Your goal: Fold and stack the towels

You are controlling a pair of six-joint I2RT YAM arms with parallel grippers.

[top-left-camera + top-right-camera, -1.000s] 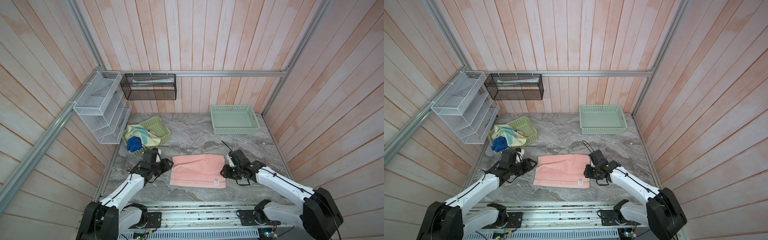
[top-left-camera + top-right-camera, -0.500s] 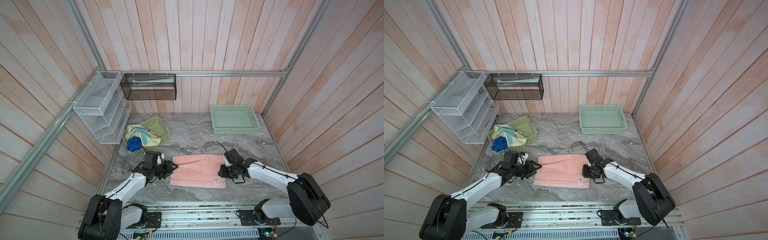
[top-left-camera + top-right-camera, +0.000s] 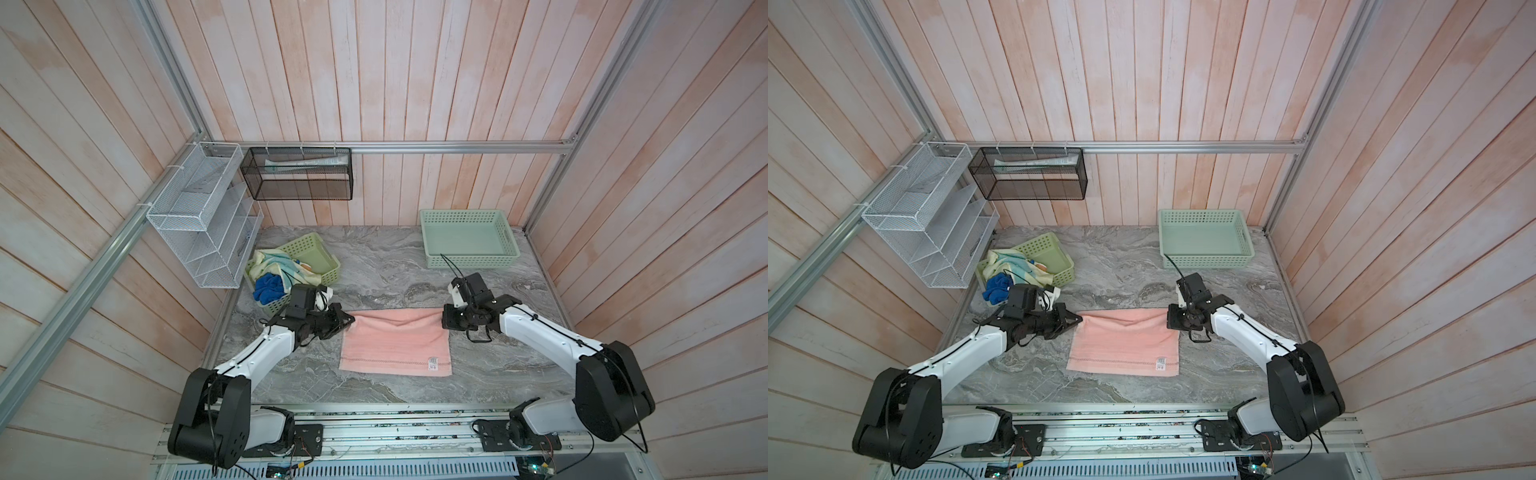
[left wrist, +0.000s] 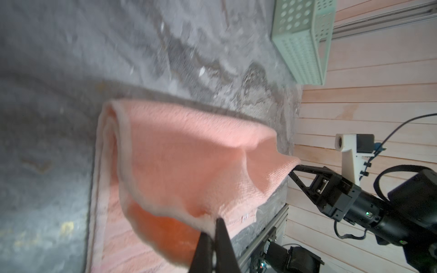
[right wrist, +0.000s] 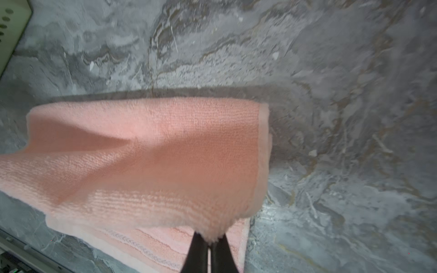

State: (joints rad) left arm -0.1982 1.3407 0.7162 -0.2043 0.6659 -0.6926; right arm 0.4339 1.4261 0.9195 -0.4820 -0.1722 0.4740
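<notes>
A: What do we struggle to see?
B: Terry covers the fingertips (image 5: 222,255); the perforated green basket (image 3: 309,243), far-left corner, half-hides a crumpled yellow towel (image 3: 270,259) and blue towel (image 3: 268,289).
A: And the salmon-pink towel (image 3: 395,345)?
B: Looped, ribbed, by the table's (image 3: 395,270) front edge; left gripper (image 3: 350,323) and right gripper (image 3: 444,321) each clamp a raised far corner.

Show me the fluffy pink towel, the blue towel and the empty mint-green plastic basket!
salmon-pink terry towel (image 3: 395,345), in a top view, flat middle.
royal blue terry towel (image 3: 267,287), in a top view, bunched middle.
mint-green perforated plastic basket (image 3: 471,261), in a top view, front wall.
</notes>
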